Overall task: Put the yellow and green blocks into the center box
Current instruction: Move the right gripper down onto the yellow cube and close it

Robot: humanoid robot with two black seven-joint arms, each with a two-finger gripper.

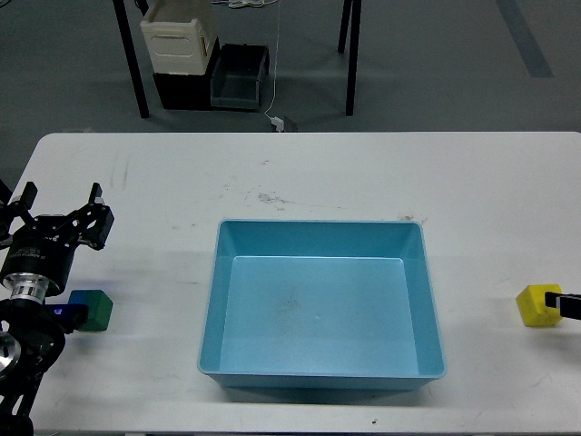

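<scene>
— Where are the cubes? 
— Small matte dark green cube [91, 311] lies left of the empty light-blue plastic tray [211, 300], under the left gripper [62, 211], fingers spread; yellow cube [537, 304] far right, right gripper [569, 305] touching, grip unclear. 
— Handling? 
— Probably light, rigid; pinch opposite flat faces.

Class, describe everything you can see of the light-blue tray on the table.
The light-blue tray is a large, shallow rectangle that looks like smooth plastic, with sloped walls, a rim and rounded corners. It sits flat and upright in the middle of the white table. It holds no blocks; faint specks mark its floor. Nothing touches it but the table.
</scene>
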